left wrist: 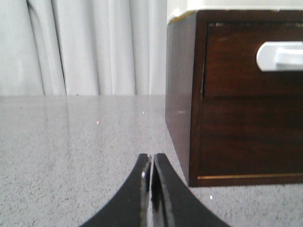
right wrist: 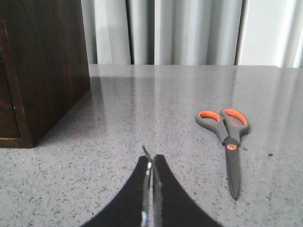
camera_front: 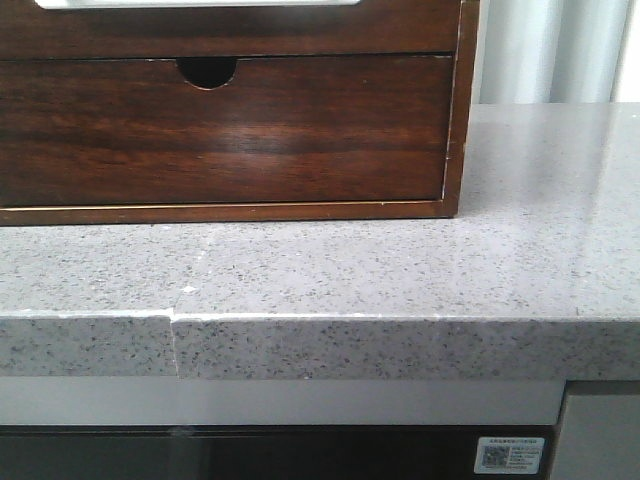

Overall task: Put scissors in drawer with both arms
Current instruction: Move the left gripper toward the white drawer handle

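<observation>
Both pincers closed, empty. Scissors (right wrist: 226, 142) flat on counter (right wrist: 142, 109), ahead-right of right pincer (right wrist: 151, 165); low grasp may skid. Drawer (left wrist: 253, 59) shut, ahead-right of left pincer (left wrist: 151, 163); white handle (left wrist: 279, 56) may slip.

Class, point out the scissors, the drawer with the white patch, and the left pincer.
scissors (right wrist: 228, 146): right wrist view, orange pivot.
drawer (left wrist: 236, 71): left wrist view, dark front.
left pincer (left wrist: 151, 163): left wrist view, fingertips.
</observation>
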Robot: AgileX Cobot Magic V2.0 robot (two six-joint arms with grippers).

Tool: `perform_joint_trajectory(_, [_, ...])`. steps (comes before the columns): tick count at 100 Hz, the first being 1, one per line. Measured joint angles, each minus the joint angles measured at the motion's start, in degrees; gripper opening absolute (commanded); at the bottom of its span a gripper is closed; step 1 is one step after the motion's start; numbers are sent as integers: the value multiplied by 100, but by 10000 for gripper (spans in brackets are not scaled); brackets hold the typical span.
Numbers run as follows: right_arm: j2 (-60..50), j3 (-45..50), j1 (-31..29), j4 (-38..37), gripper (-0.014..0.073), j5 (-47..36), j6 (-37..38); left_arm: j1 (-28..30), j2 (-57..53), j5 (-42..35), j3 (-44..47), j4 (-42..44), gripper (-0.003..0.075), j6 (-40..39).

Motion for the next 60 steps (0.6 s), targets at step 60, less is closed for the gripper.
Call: perform_joint_trajectory(60, [1612, -2627, 0, 245, -69, 2196, 0, 0, 1423, 2024, -2688, -405, -20, 22])
